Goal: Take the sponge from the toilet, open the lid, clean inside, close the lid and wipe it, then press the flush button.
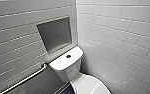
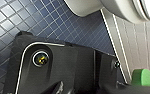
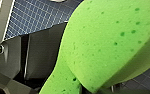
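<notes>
Right wrist view: the bright green porous sponge [image 3: 108, 42] is bent double in my right gripper [image 3: 97, 88] — pinched, hanging over the dark blue tiled floor [image 3: 36, 15]. My left gripper [image 2: 66, 88] — can't tell if it's spread or closed. Head view: white glossy ceramic toilet [image 1: 66, 67], oval lid [image 1: 91, 86] down, dark round flush button [image 1: 68, 56] on the tank.

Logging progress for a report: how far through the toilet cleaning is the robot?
Done: the sponge is off the toilet, apparently held at the right wrist. In hand: just carrying it. Left: the lid is down, so opening, cleaning inside, closing, wiping and pressing the flush button all remain.
</notes>
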